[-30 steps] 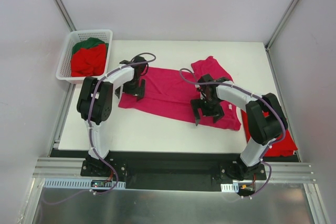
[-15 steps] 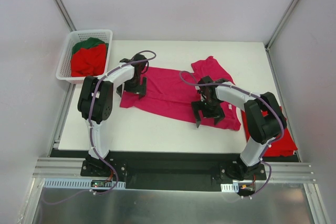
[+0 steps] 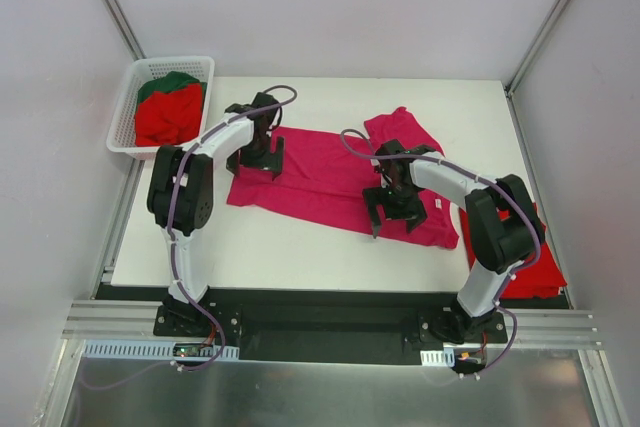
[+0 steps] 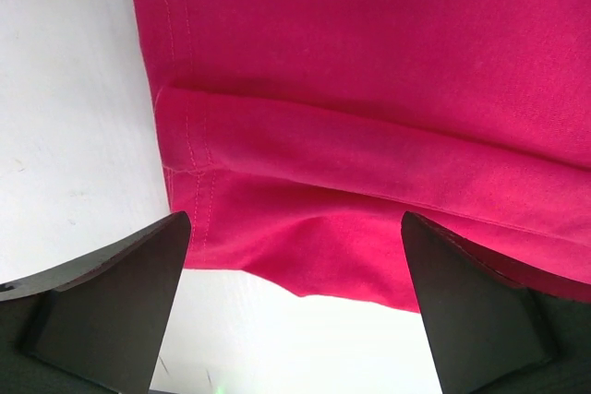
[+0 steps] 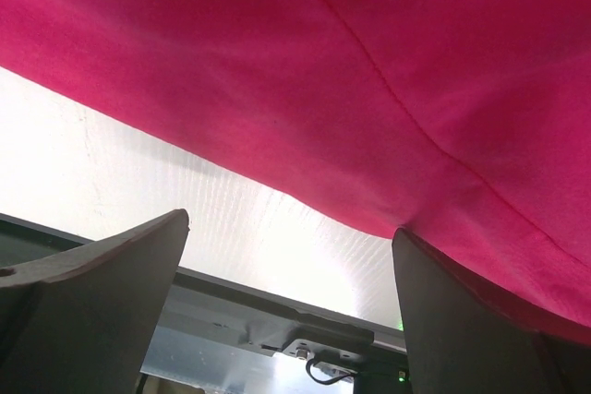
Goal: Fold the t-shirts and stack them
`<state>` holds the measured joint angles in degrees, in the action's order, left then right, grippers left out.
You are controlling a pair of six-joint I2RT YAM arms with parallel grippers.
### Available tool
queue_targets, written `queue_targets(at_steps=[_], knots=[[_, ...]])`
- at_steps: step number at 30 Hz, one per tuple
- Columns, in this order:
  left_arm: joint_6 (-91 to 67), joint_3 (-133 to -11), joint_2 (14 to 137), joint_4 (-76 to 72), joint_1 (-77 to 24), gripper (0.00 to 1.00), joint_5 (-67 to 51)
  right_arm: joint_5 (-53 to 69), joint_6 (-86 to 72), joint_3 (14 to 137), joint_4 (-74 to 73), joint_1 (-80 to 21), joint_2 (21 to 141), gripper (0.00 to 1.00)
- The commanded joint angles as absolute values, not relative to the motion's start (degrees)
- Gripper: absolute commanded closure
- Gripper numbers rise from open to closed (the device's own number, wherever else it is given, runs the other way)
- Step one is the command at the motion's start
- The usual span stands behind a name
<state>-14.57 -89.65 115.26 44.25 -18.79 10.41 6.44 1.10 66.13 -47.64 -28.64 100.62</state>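
The pink shirt lies spread across the white table. My left gripper is over its left hem and my right gripper over its near edge, both spread wide and pinching nothing. The white basket off the far left corner holds a red shirt and a green shirt; a second red shirt lies at the right edge, and pale walls stand around.

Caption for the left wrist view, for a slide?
Open left gripper over the folded edge of the magenta t-shirt on the white table.
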Motion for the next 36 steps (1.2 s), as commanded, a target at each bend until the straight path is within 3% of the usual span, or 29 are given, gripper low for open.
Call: queue_targets(at_steps=[1,15,30,36], knots=[[-14.68,-91.85,113.47,45.61,-14.95,0.03,8.44,6.68,1.76,66.89,-49.4,-28.74,100.46,0.04],[-15.29,-93.6,116.19,45.09,-11.6,0.38,3.09,7.82,2.2,66.18,-49.66,-28.65,100.46,0.02],[-14.41,-91.32,117.33,44.82,-10.9,0.42,5.8,7.73,2.81,67.59,-50.98,-28.74,101.25,0.01],[-14.41,-91.49,118.74,44.56,-10.81,0.52,5.28,7.65,2.9,67.5,-51.15,-28.65,101.43,0.01]])
